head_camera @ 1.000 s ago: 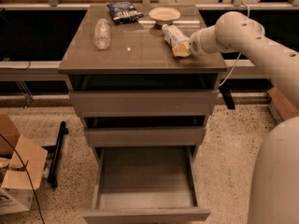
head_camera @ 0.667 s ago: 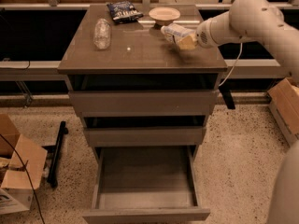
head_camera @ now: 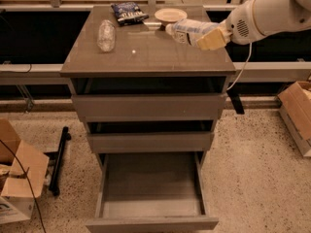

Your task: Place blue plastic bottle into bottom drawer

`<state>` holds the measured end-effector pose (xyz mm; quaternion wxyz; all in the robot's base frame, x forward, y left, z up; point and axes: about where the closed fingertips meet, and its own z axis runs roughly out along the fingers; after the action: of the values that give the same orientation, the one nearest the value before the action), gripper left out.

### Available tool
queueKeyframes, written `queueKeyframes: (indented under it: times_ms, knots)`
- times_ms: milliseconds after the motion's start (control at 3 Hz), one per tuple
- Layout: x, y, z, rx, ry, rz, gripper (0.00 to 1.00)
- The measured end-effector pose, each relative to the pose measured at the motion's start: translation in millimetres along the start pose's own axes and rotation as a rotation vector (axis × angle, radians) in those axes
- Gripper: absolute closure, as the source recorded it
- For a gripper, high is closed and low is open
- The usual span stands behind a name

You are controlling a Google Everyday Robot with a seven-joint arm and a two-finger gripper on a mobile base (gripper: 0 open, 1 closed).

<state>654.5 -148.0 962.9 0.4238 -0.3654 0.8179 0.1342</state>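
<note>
The blue plastic bottle [head_camera: 188, 31], clear with a pale label and white cap, lies sideways in my gripper [head_camera: 210, 38], cap pointing left, lifted above the right rear of the cabinet top [head_camera: 146, 57]. The gripper is shut on the bottle's base end; my white arm [head_camera: 265, 11] comes in from the upper right. The bottom drawer [head_camera: 151, 212] stands pulled open at the foot of the cabinet, with a bare grey interior. It is well below and left of the bottle.
A clear crinkled bottle [head_camera: 106, 34] lies on the top's left side. A dark snack bag [head_camera: 128, 11] and a shallow bowl [head_camera: 170, 15] sit at the back. Cardboard boxes stand on the floor at left [head_camera: 17, 178] and right [head_camera: 296, 115]. The two upper drawers [head_camera: 148, 108] are shut.
My gripper has lifted the blue plastic bottle off the cabinet top and raised it. The arm has swung up and to the right.
</note>
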Motion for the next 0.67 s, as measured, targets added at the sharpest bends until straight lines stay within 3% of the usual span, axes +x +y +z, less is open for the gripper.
queueKeyframes:
  times_ms: [333, 667]
  knots:
    - [14, 100, -73, -0.187, -0.051, -0.06, 1.0]
    - [37, 186, -87, -0.382, -0.073, -0.058, 1.0]
